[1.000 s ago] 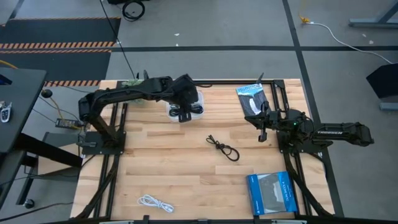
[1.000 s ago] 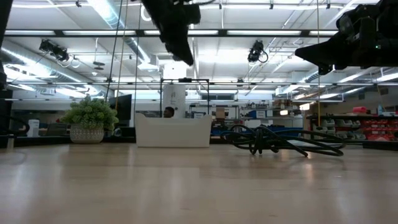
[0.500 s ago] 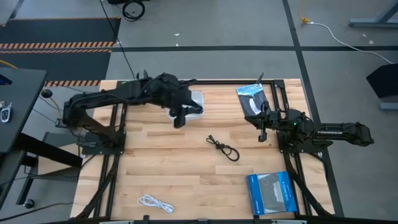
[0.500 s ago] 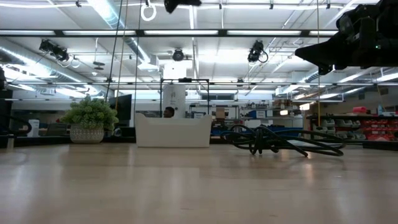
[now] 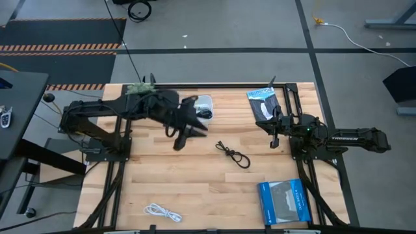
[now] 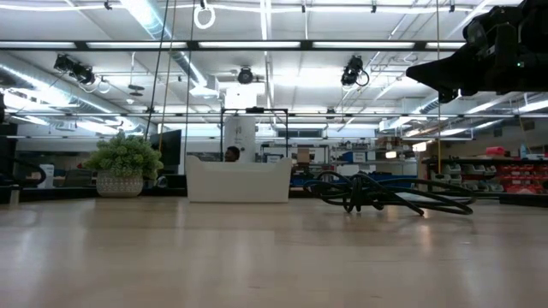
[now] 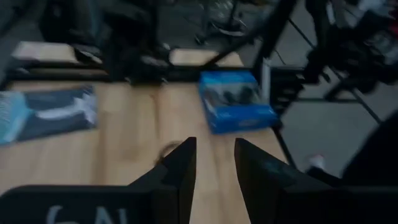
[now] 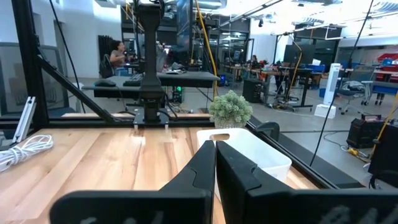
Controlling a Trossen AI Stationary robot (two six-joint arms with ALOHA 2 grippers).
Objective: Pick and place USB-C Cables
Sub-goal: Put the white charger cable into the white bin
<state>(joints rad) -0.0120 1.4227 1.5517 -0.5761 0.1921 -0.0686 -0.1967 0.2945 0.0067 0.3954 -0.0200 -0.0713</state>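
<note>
High view: the wooden table carries a white tray near its far edge, which serves here as the landmark. The left end effector hangs just in front of the tray, toward the table's middle, its two fingers apart and empty. A black USB-C cable lies loose on the bare wood, in front of the tray and to its right, clear of both arms. A white USB-C cable lies well apart from the tray, at the near edge of the table. A flat blue packet rests at the near right corner, and a second packet lies level with the tray, to its right. The right end effector waits to the right of the tray, beside that second packet, fingers together. Low view: the tray stands at the back of the table; the black cable lies to its right, and a potted plant stands to its left. Left wrist view: the left fingers show a clear gap, with the blue packet beyond them. Right wrist view: the right fingers are pressed shut, with nothing between them; the tray and the plant lie ahead, and the white cable shows far from the tray.
</note>
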